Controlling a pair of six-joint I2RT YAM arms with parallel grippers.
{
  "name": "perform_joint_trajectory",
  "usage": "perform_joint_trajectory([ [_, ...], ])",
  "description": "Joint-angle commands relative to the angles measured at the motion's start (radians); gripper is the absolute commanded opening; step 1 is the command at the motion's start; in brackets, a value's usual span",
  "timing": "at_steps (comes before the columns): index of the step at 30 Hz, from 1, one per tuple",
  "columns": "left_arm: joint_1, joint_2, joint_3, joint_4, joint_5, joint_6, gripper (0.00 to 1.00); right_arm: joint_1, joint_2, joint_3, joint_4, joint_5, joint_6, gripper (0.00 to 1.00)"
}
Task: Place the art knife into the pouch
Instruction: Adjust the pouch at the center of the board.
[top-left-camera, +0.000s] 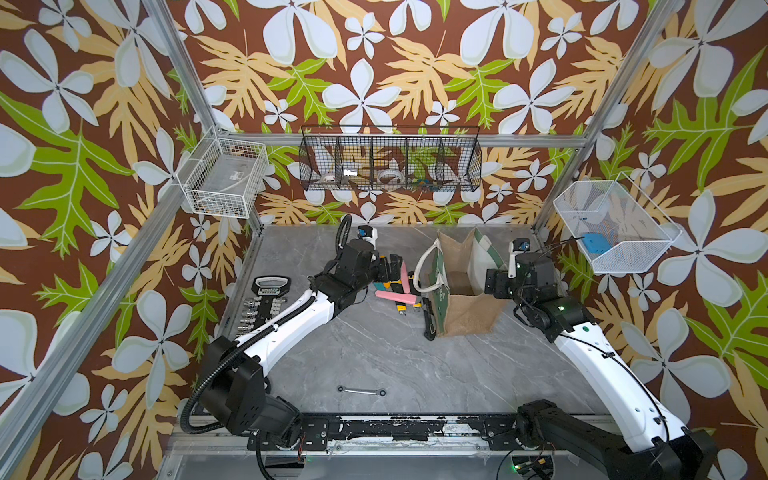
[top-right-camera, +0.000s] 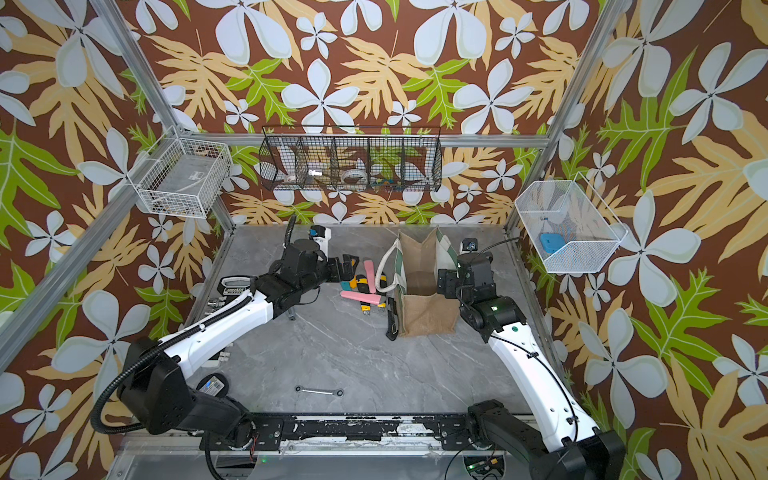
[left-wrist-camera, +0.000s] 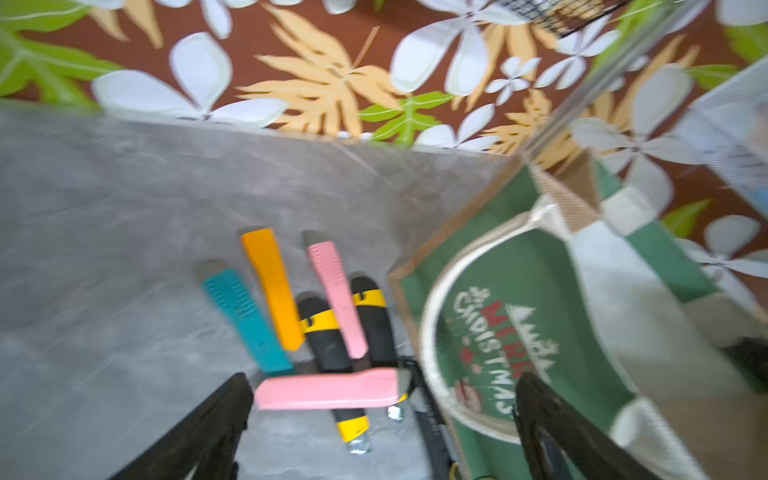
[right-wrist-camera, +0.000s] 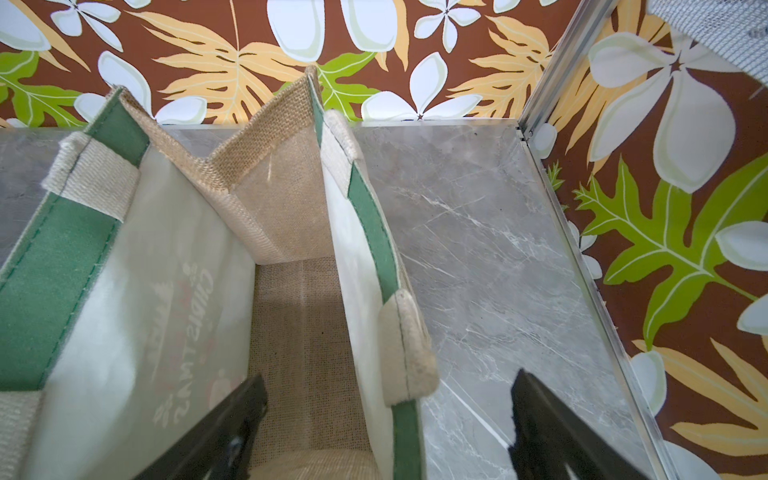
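Observation:
Several art knives lie in a loose pile on the grey table, left of the pouch (top-left-camera: 461, 320): a pink one (left-wrist-camera: 328, 388) lying crosswise, a teal one (left-wrist-camera: 245, 320), an orange one (left-wrist-camera: 274, 286) and black-and-yellow ones (left-wrist-camera: 324, 336). A black knife (top-left-camera: 429, 322) lies along the pouch's foot. My left gripper (left-wrist-camera: 382, 419) hangs open above the pile, holding nothing, with the crosswise pink knife below its gap. The pouch (right-wrist-camera: 299, 324) stands upright with its mouth open. My right gripper (right-wrist-camera: 386, 428) is open and straddles the pouch's right wall, one finger inside and one outside.
A small wrench (top-left-camera: 361, 391) lies near the table's front. A socket set (top-left-camera: 270, 299) sits at the left edge. A white wire basket (top-left-camera: 224, 183), a black one (top-left-camera: 390, 162) and a white mesh one (top-left-camera: 615, 226) hang on the walls.

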Motion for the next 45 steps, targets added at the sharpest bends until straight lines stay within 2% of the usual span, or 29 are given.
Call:
perform_joint_trajectory([
  [1,0.051,-0.026,-0.052,-0.098,-0.124,-0.043,1.0,0.001,-0.017,-0.006,0.042,-0.039,0.003,0.92],
  [6,0.184,-0.045,-0.135,-0.162,-0.132,-0.065,1.0,0.001,-0.035,-0.007,0.056,-0.148,-0.007,0.93],
  [10,0.285,-0.027,-0.174,-0.158,-0.076,-0.069,1.0,0.0,-0.046,-0.014,0.067,-0.242,-0.02,1.0],
  [14,0.321,0.022,-0.153,-0.166,-0.095,-0.056,1.0,0.0,-0.056,-0.024,0.078,-0.346,-0.035,1.0],
  [18,0.382,0.106,-0.127,-0.162,-0.043,-0.068,0.91,0.0,-0.055,-0.019,0.077,-0.464,-0.065,0.99],
  [22,0.393,0.182,-0.084,-0.176,-0.094,-0.063,0.87,0.0,-0.054,-0.016,0.071,-0.537,-0.063,0.99],
  [28,0.393,0.261,-0.034,-0.189,-0.126,-0.054,0.83,0.001,-0.086,-0.029,0.074,-0.53,-0.011,1.0],
  [35,0.395,0.322,0.002,-0.201,-0.154,-0.042,0.81,0.001,-0.111,-0.024,0.041,-0.389,0.0,1.0],
  [39,0.395,0.364,0.018,-0.202,-0.141,-0.035,0.79,0.001,-0.131,-0.033,0.038,-0.362,0.008,1.0],
  [45,0.395,0.404,0.028,-0.2,-0.19,-0.025,0.72,0.001,-0.154,-0.037,0.024,-0.332,0.008,1.0],
])
